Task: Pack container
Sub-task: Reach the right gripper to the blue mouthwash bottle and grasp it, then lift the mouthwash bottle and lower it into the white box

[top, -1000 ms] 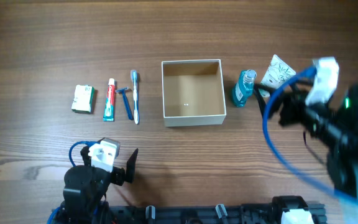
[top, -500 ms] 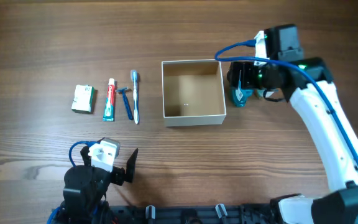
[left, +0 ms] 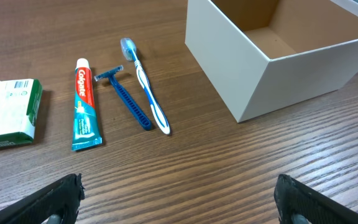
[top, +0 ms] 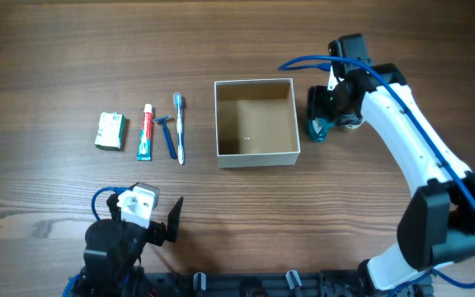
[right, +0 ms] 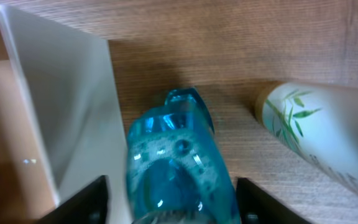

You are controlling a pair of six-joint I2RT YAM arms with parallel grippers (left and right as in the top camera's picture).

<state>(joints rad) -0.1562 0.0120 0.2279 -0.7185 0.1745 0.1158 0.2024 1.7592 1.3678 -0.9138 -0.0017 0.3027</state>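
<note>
1. Right gripper is open and clamps nothing. Its fingers straddle the blue bottle, one on each side and close to the bottle's walls.
2. My read of the step: grasp the bottle, then lift it into the container. Centre the jaws on the wide body, not the narrower end, and close slowly.
3. The bottle is glossy, translucent blue plastic with rounded shoulders. It is probably slick and could twist between the pads, so make sure the grip is firm before lifting.
4. Clearance is tight. The bottle sits just beside the container's outer wall, so the finger on that side works in a narrow gap. A white leaf-print packet lies near the other side, apart from the bottle.
5. The container sits mid-desk, square and shallow, with thin white walls, a tan cardboard floor and nothing in it. It looks light and would likely slide if bumped. Lift the bottle above the rim before moving it sideways.
6. Left gripper is wide open, holds nothing and sits low near the desk's front edge.
7. In a row left of the container are the toothbrush, blue razor, toothpaste tube and green-and-white soap packet. These are small, flat and mostly slender.
8. The desk is matte wood-grain.
</note>
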